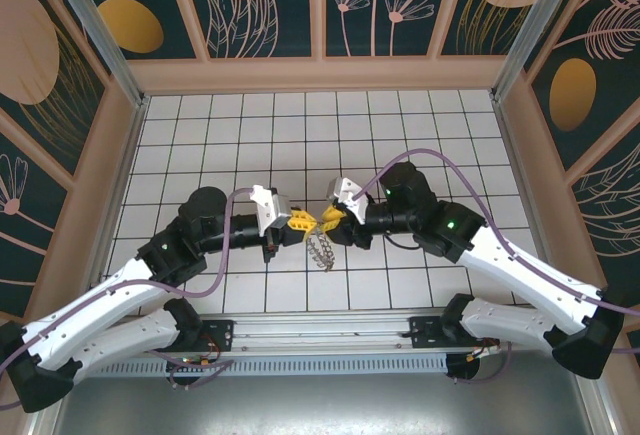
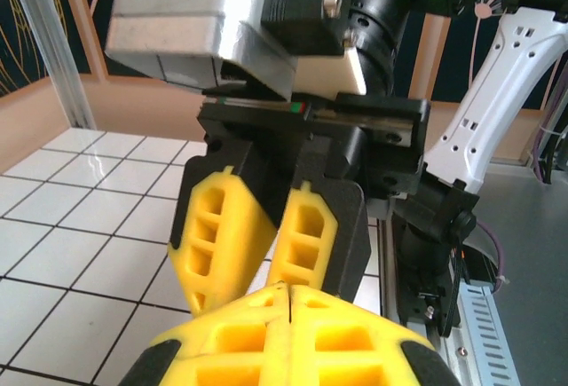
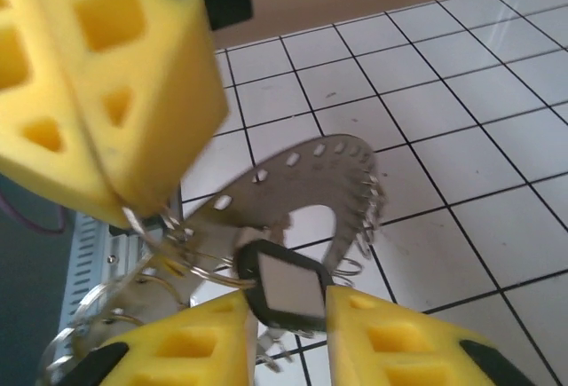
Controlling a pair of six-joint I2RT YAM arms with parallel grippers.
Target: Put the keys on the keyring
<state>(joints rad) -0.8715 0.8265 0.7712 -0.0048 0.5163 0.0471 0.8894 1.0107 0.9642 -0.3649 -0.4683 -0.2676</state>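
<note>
Black-headed key [image 3: 286,290] loose between its open fingers, right gripper [image 3: 288,311] at frame bottom; left gripper [image 3: 120,204], upper left, clamped narrow on keyring [image 3: 182,266].

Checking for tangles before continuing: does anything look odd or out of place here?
Nothing stands out. The left gripper pinches the keyring, the right gripper is open around a black-headed key, both held above the table.

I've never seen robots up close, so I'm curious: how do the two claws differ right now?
The left claw has its fingers pressed together, pinching a thin keyring; the right claw has its fingers apart, around a black-headed key. The left claw reaches in from the left side, the right claw from the right. Both have yellow fingers and meet almost tip to tip above the white tiled table.
</note>
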